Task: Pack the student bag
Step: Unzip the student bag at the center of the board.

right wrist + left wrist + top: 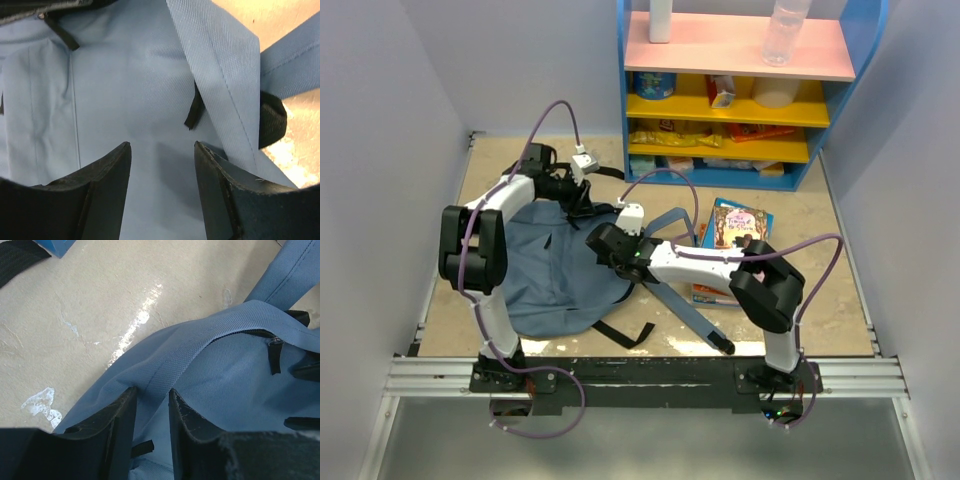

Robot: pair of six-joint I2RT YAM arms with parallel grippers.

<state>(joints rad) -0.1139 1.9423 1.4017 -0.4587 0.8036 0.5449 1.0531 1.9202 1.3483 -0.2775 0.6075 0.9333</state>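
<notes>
Black fingers fill the bottom of each wrist view. Those of the left tool (pixel 152 392) are closing on a raised fold of the student bag (pixel 555 270), close to its zip pull (pixel 274 357). Those of the right tool (pixel 162 147) stand apart over a flat panel of the bag, with nothing between them.

The bag lies flat on the desk (pixel 840 260), left of the middle and reaching toward the near edge.

The left tool's pinch will take only a narrow ridge of cloth, so a hard pull would likely let it slide out. A shoulder strap (pixel 225 75) runs just beside the right tool's fingers. If they close where they are, they may catch the strap and not the bag's mouth. The right arm also reaches over the books (pixel 735 225), so a low sweep could push them toward the right edge.

Count: one bag, two shoulder straps, two tools, and two books as far as I can tell.
</notes>
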